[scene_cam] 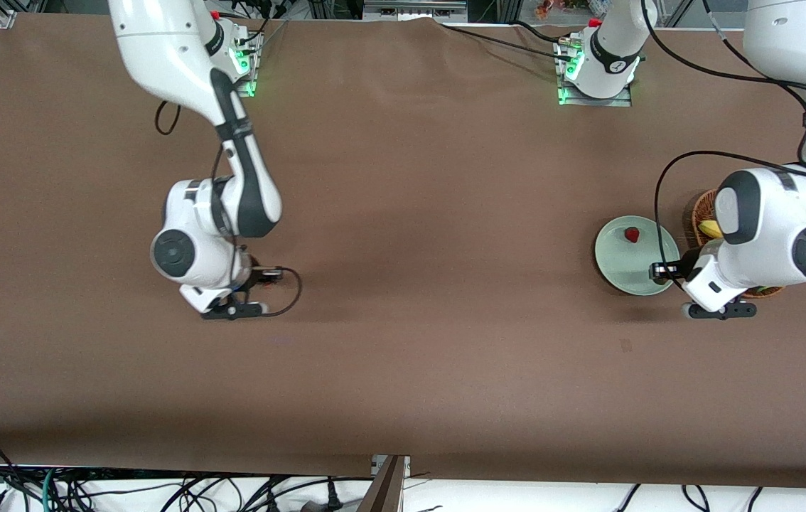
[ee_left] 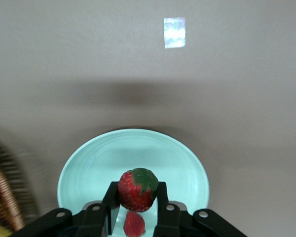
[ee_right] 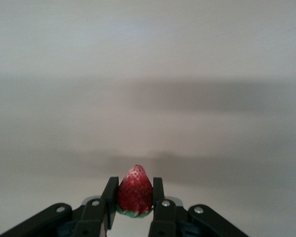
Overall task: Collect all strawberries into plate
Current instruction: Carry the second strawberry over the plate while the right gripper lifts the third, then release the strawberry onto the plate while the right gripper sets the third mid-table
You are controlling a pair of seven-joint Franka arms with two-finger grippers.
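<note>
Presently, the left hand [ee_left: 138, 210] pinches a strawberry [ee_left: 137, 190] over the plate [scene_cam: 613, 274], at the rim nearest the front camera. To finish this step well, in my judgement, it should move in over the plate's middle, lower close to the surface and only then part its fingers, so the berry does not roll off the shallow rim. The plate, at the left arm's end of the worktop [scene_cam: 417, 199], already holds one strawberry [scene_cam: 632, 235], lying toward the edge farther from the camera. Just beside the plate, a wicker basket [scene_cam: 700, 210] holds a yellow fruit [scene_cam: 711, 229]; the rest is hidden. The right hand [ee_right: 135, 207] grips another strawberry [ee_right: 135, 190] over bare worktop, well apart from the plate.
</note>
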